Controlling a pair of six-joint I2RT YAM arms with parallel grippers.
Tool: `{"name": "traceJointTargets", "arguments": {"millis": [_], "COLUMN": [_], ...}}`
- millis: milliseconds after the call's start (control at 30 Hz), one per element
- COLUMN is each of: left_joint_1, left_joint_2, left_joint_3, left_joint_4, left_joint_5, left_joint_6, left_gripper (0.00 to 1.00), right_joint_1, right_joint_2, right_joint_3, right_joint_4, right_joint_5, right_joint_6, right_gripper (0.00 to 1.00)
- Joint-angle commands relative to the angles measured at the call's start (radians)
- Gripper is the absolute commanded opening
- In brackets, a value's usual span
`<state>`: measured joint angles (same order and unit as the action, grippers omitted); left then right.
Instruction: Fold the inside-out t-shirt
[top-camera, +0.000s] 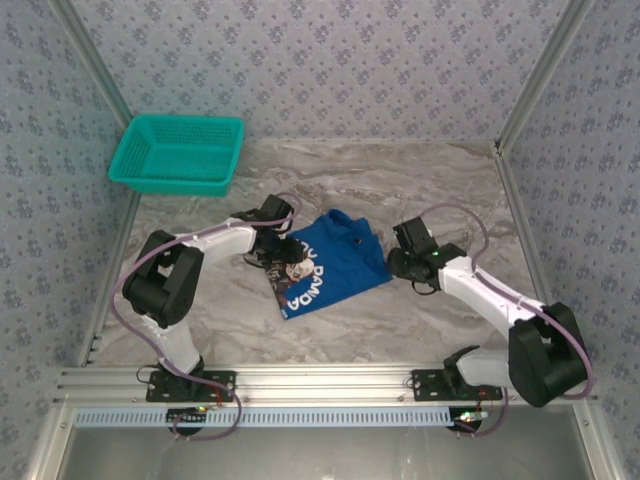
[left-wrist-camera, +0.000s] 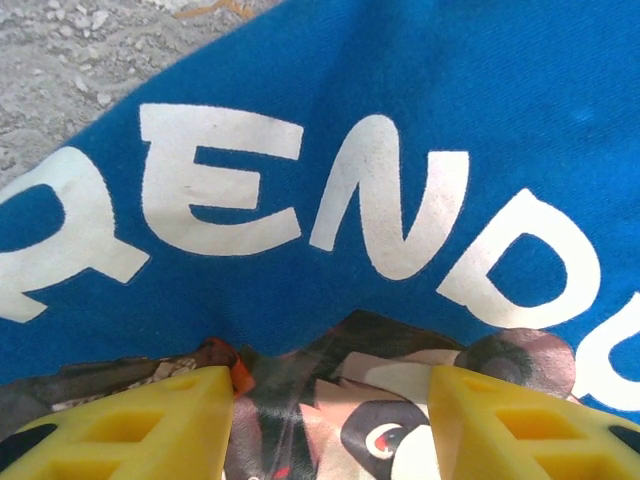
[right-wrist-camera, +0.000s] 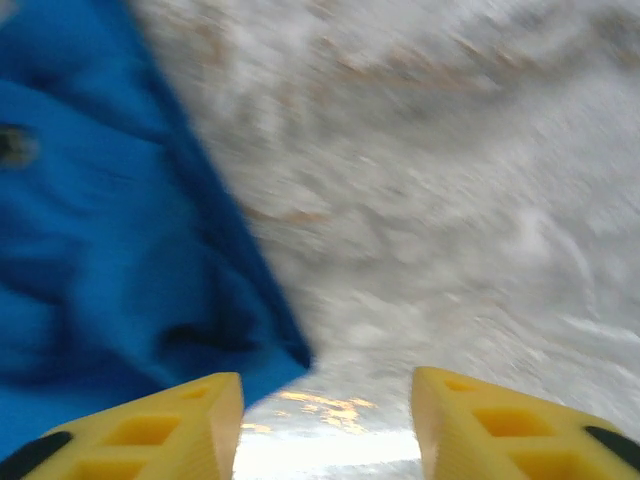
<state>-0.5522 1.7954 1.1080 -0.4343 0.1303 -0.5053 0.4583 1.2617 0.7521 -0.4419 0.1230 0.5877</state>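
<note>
Near the middle of the marble tabletop we see the blue t-shirt lying rumpled, print up, our left claw spread apart over its white lettering, gripping nothing we can see, and our right claw parted and empty at its edge.
</note>
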Motion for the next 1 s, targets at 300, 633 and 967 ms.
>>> {"name": "traceJointTargets", "arguments": {"millis": [300, 633, 967], "left_joint_1": [-0.009, -0.008, -0.009], "left_joint_2": [-0.036, -0.039, -0.037], "left_joint_3": [-0.013, -0.02, -0.027], "left_joint_4": [-0.006, -0.012, -0.021], "left_joint_5": [-0.018, -0.029, -0.033], "left_joint_6": [-0.001, -0.002, 0.02], "left_gripper": [0.55, 0.55, 0.55], "right_joint_1": [0.063, 0.13, -0.038], "right_joint_2": [0.36, 0.568, 0.639], "right_joint_3": [0.322, 0.509, 0.673], "right_joint_4": [0.297, 0.227, -0.013], "right_joint_5": [-0.218, -0.09, 0.003], "right_joint_6": [-0.423, -0.457, -0.361], "right_gripper": [0.74, 0.51, 0.14]}}
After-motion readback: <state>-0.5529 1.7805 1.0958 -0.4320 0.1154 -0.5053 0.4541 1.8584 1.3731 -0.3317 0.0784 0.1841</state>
